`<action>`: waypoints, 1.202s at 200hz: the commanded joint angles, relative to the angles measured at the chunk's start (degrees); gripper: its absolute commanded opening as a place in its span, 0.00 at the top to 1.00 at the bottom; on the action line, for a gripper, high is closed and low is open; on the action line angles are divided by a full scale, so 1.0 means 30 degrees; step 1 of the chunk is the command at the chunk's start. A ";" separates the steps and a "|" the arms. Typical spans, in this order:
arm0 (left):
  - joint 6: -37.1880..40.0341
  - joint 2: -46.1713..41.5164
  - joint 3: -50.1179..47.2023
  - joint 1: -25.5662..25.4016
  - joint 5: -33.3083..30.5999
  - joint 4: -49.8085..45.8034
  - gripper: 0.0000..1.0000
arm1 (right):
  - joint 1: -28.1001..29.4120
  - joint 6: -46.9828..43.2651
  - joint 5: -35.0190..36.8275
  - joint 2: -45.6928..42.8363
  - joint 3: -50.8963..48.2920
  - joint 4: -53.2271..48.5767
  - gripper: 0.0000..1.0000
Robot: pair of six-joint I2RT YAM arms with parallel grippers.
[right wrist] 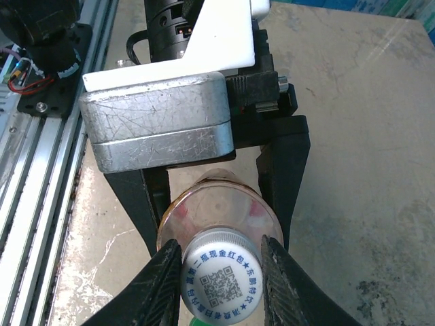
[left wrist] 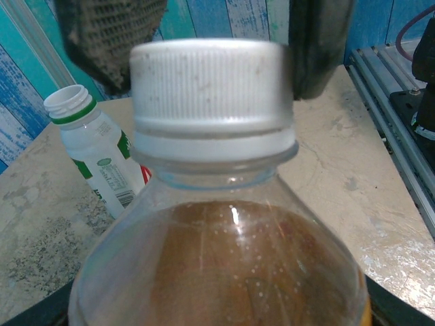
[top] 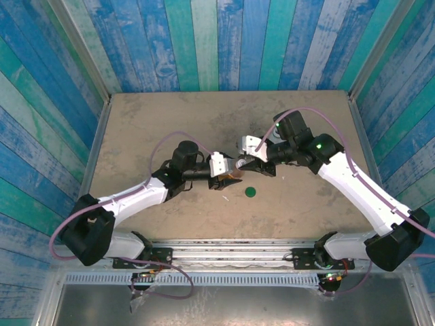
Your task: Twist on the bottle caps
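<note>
While left gripper (top: 228, 178) clamps amber bottle (left wrist: 217, 272) steady, right gripper (right wrist: 221, 288) clenches white cap (left wrist: 211, 81) on neck, positioned for twisting. Green cap (top: 250, 192) lies near side; white bottle (left wrist: 95, 153) uncapped, pending.

Both arms reach inward from their bases at the near edge and meet over the middle of the tabletop (top: 170, 115). The left arm (top: 136, 197) is stretched low towards the right with its wrist level. The left claw (top: 229, 178) is clamped on the body of the clear bottle (right wrist: 217, 214). The right arm (top: 353, 180) has its elbow raised and its forearm angled back to the left. The right claw (right wrist: 221, 272) is closed on the white cap (right wrist: 221, 288), and its fingers (left wrist: 112, 41) press the ribbed rim on either side.
</note>
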 commanded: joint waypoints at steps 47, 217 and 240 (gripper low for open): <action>-0.0346 -0.0829 0.0195 0.0046 -0.1642 0.1054 0.41 | -0.0008 0.4237 0.0708 0.0915 0.1236 -0.0939 0.85; -0.1259 -0.0657 -0.0591 0.0046 -0.5462 0.3642 0.41 | -0.0017 1.5537 0.3731 -0.0421 0.1381 0.1986 0.61; -0.1804 -0.0654 -0.0654 0.0104 -0.4948 0.4008 0.41 | -0.0012 1.5592 0.3905 -0.1466 0.0067 0.4142 0.50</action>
